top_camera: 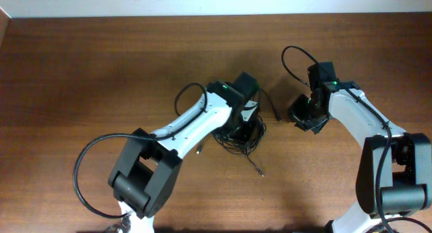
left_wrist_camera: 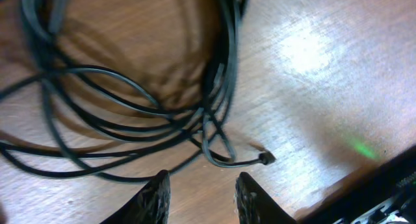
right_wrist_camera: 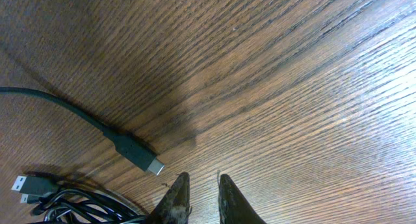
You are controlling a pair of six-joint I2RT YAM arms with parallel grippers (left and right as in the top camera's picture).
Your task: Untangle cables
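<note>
The cables lie as a tangle of thin black cords on the wooden table, just under my left wrist. In the left wrist view their loops spread ahead of my left gripper, which stands open over bare wood; a small plug end lies just past its right finger. My right gripper has its fingers only narrowly apart, nothing between them. A black cord's USB-C plug lies just to its left, apart from the fingers. More cords and a silver plug show at the lower left.
One loose strand runs between the two arms. Two plug ends trail out of the tangle toward the front. The arms' own thicker black cables loop over each arm. The table's far edge meets a white wall.
</note>
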